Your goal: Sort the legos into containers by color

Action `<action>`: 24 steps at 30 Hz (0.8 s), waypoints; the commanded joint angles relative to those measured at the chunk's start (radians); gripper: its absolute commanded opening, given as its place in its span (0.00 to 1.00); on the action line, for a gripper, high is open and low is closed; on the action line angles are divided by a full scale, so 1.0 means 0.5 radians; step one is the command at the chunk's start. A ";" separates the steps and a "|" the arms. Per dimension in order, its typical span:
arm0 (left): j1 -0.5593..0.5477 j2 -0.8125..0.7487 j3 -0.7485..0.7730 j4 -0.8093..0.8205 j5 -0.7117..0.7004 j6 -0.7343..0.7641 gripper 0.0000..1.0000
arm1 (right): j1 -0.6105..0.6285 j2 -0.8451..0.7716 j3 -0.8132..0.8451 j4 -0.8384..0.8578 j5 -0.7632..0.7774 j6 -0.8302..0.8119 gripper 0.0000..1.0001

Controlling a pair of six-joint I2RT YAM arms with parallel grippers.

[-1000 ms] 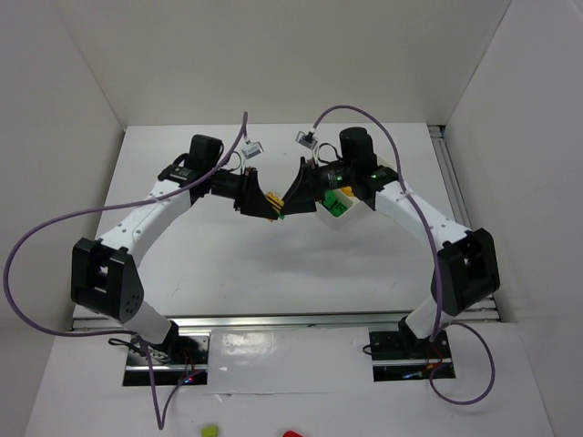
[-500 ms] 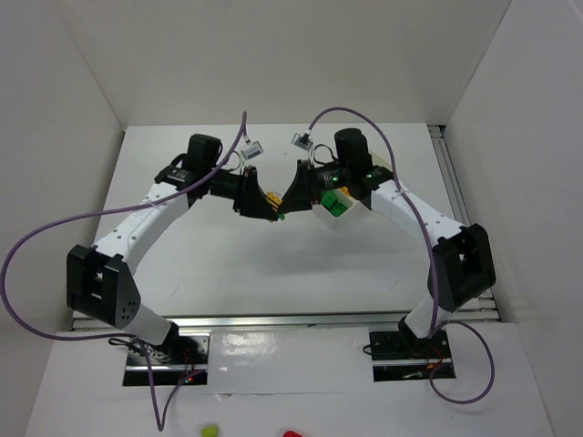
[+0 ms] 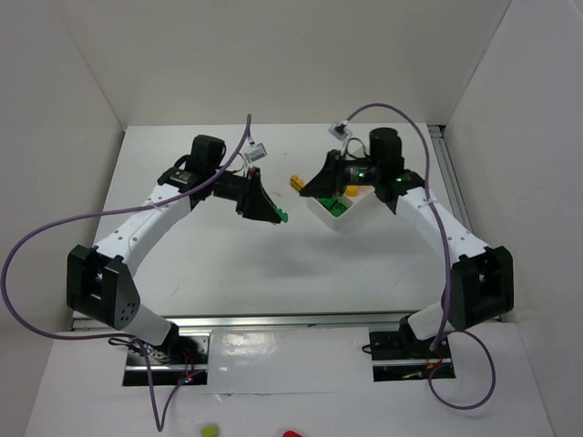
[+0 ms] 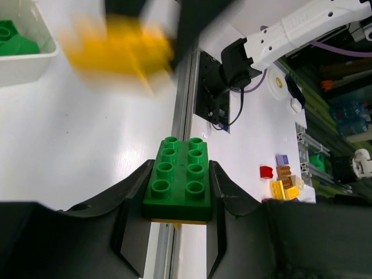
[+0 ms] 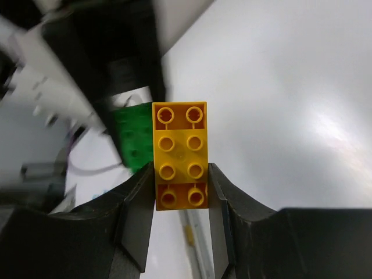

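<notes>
1. Table (image 3: 228, 264): I see the white tray (image 3: 320, 215) right of centre, with green legos (image 3: 337, 208) inside.
2. Left hand (image 4: 177, 200): clamped on a green brick (image 4: 179, 174), left of the tray.
3. Right hand (image 5: 180, 192): clamped on a yellow brick (image 5: 179, 145), near the tray's far-left side.

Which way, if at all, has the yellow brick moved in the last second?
Yes. The yellow brick went right and farther back, off the green brick, toward the white tray.
</notes>
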 commanded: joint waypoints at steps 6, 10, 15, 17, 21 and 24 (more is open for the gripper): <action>0.049 -0.085 -0.038 -0.075 0.073 0.069 0.00 | -0.348 -0.147 -0.139 0.058 0.666 0.222 0.01; 0.049 -0.085 -0.038 -0.050 -0.070 -0.047 0.00 | -0.348 -0.126 -0.029 -0.313 1.402 0.136 0.03; 0.067 -0.060 0.002 0.011 -0.405 -0.289 0.00 | -0.348 0.021 -0.007 -0.550 2.011 0.114 0.03; 0.067 -0.012 0.020 0.011 -0.549 -0.387 0.00 | -0.348 0.094 -0.007 -0.550 2.131 0.096 0.04; 0.067 -0.011 -0.001 0.048 -0.718 -0.507 0.00 | -0.348 0.232 0.039 -0.510 2.232 0.068 0.07; 0.067 -0.011 -0.020 0.066 -0.783 -0.578 0.00 | -0.329 0.343 0.097 -0.470 2.272 0.050 0.08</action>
